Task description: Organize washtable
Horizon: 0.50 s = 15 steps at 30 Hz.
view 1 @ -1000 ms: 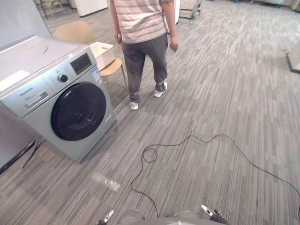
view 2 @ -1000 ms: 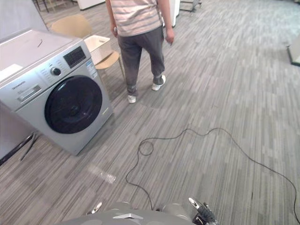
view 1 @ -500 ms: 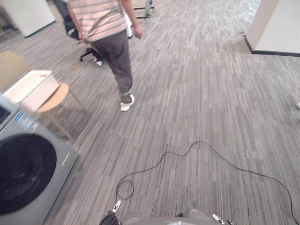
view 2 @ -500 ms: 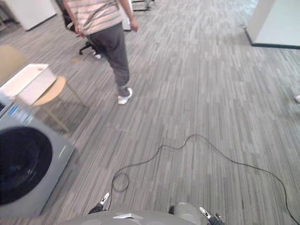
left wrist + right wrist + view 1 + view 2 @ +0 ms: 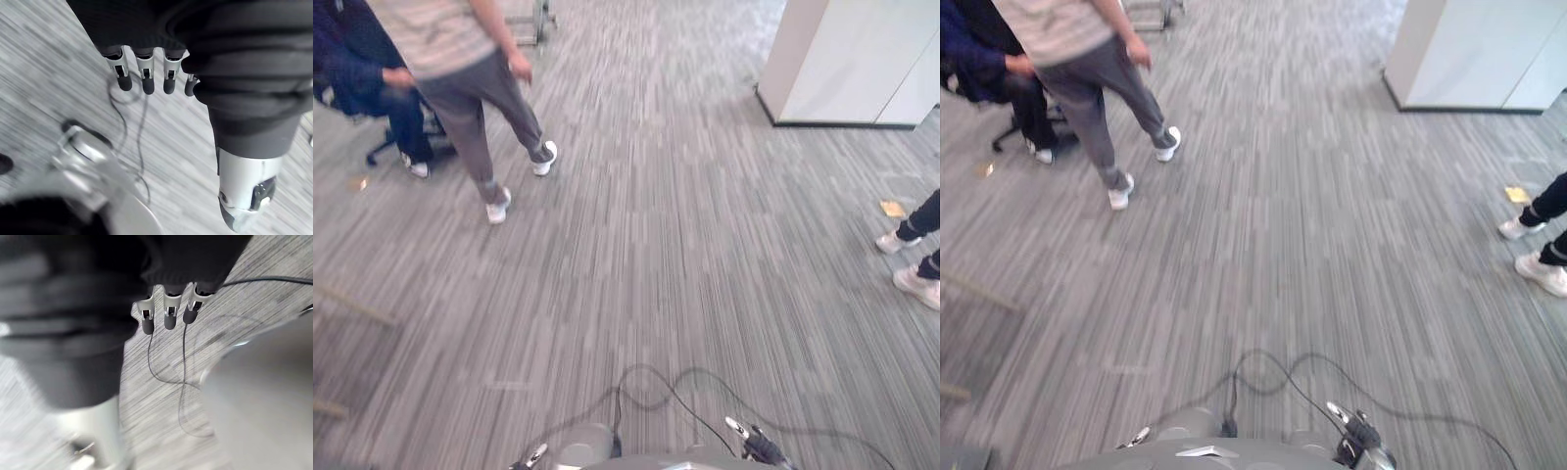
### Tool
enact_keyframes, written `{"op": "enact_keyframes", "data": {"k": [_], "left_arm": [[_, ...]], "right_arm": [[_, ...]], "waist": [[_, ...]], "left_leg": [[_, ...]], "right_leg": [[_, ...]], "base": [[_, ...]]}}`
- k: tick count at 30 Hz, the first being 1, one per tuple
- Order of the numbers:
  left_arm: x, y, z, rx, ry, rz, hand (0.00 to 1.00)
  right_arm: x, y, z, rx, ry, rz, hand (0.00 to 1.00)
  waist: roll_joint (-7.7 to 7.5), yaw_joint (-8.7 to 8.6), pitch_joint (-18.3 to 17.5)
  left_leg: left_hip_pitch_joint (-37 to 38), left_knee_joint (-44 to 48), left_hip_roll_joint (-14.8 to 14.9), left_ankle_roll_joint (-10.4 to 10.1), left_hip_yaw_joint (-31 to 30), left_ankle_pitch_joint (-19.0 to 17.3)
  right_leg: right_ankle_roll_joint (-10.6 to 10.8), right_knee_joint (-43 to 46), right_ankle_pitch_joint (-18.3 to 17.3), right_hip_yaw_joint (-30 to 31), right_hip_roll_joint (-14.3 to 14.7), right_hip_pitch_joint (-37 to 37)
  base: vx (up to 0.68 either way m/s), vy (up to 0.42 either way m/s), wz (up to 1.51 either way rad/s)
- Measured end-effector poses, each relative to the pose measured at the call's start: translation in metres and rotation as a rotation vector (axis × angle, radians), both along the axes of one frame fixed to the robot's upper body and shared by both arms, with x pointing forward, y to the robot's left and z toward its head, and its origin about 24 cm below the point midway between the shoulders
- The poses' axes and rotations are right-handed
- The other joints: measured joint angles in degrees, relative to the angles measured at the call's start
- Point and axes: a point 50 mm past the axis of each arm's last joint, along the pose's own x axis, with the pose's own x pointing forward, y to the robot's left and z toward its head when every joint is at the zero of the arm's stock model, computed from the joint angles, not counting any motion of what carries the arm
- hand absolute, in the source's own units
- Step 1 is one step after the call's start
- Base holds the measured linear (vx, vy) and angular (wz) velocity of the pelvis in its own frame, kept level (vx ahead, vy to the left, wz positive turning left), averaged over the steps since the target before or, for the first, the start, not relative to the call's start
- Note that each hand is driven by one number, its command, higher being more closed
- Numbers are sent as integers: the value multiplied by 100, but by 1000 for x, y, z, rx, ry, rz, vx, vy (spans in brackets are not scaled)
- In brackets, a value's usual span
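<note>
My left robot hand (image 5: 148, 81) and right robot hand (image 5: 168, 318) hang over the carpeted floor (image 5: 685, 245), fingers relaxed and apart, holding nothing. A person (image 5: 460, 59) is mid-stride ahead. I cannot tell where the washtable lies, so I judge neither its things' weight nor where to hold them.

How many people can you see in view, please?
3: a walking person upper left, a seated person beside them, a person's legs at the right edge; more may stand out of frame.
</note>
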Motion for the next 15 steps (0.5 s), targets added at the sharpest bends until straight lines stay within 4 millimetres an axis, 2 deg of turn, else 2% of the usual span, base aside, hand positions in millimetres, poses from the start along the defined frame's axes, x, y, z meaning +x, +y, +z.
{"op": "enact_keyframes", "data": {"k": [1, 2, 3, 4, 5, 6, 7, 8, 9, 10, 11, 12, 13, 14, 15], "left_arm": [[10, -3, 1, -5, -21, -18, 0], [26, -6, 3, -7, -59, -49, 0], [39, -8, 5, -7, -90, -68, 0], [58, -12, 10, -11, -137, -92, 0], [74, -18, 14, -20, -186, -99, 0], [71, -21, 13, -26, -186, -93, 0], [64, -28, 11, -44, -179, -75, 0], [56, -36, 8, -74, -160, -34, 0], [54, -36, 7, -77, -159, -17, 0], [47, -36, 5, -90, -139, 22, 0], [42, -35, 4, -89, -126, 25, 0], [35, -33, 3, -86, -108, 24, 0], [25, -29, 1, -83, -99, 52, 0], [23, -23, 2, -64, -101, 54, 0], [22, -10, 4, -37, -103, 60, 0]], "right_arm": [[3, -4, 2, -10, -22, -15, 0], [-3, -9, 2, -18, -13, -36, 0], [-6, -8, 2, -14, -6, -44, 0], [-15, -6, -1, -5, 23, -54, 0], [-32, -1, -4, 12, 73, -63, 0], [-40, -1, -5, 13, 97, -75, 0], [-53, -2, -6, 14, 146, -83, 0], [-56, -7, -5, 5, 149, -86, 0], [-57, -10, -5, -4, 147, -98, 0], [-55, -19, -2, -32, 137, -93, 0], [-51, -21, -1, -36, 127, -89, 0], [-39, -22, 0, -43, 98, -79, 0], [-33, -20, 0, -42, 88, -60, 0], [-30, -18, 0, -41, 88, -41, 0], [-24, -16, 0, -36, 82, -14, 0]], "waist": [[140, -77, 23], [139, -181, 46], [173, -230, 28], [89, -275, 25], [-19, -313, 7], [9, -358, -46], [107, -434, -101], [264, -424, -178], [354, -413, -206], [517, -345, -205], [585, -310, -207], [622, -264, -141], [534, -220, -58], [453, -154, -47], [283, -25, -37]], "left_leg": [[399, -288, 164, 51, -15, -41], [841, -611, 333, 37, -136, -155], [984, -672, 422, -42, -256, -314], [1161, -696, 537, -171, -449, -586], [1396, -832, 614, -48, -641, -822], [1566, -886, 666, 7, -740, -882], [1517, -142, 841, 22, -982, -891], [944, 1337, 929, -209, -1167, -506], [667, 2054, 933, -293, -1266, -58], [164, 3267, 942, -762, -1476, 1284], [-96, 3852, 955, -1081, -1461, 1632], [-611, 4762, 1014, -1064, -1197, 1621], [-1092, 5333, 1034, -753, -858, 1289], [-1367, 5440, 994, -674, -669, 1079], [-1889, 5186, 813, -623, -331, 706]], "right_leg": [[31, -575, -224, -200, 45, -270], [102, -1586, -287, -481, 20, -542], [235, -2073, -198, -530, -3, -713], [487, -3283, 72, -540, -134, -947], [703, -4344, 299, -507, -308, -1097], [743, -4419, 325, -436, -328, -1169], [617, -3813, 596, -377, -203, -1246], [351, -3443, 713, -444, -132, -1191], [112, -3308, 566, -526, -47, -1103], [-91, -3266, 225, -580, 179, -773], [-196, -3301, 71, -565, 265, -590], [-333, -3528, -192, -519, 438, -42], [-440, -3944, -386, -455, 547, 661], [-463, -4174, -479, -404, 561, 1014], [-506, -4581, -580, -320, 526, 1590]], "base": [[-245, 93, 4], [-266, 91, 41], [-304, 137, 77], [75, -103, 98], [224, -183, 101], [508, -363, 91], [569, -371, 57], [630, -462, 39], [821, -526, -9], [686, -404, -25], [878, -460, -34], [848, -447, -16], [809, -439, -8], [764, -389, -4], [457, -232, -37]]}}
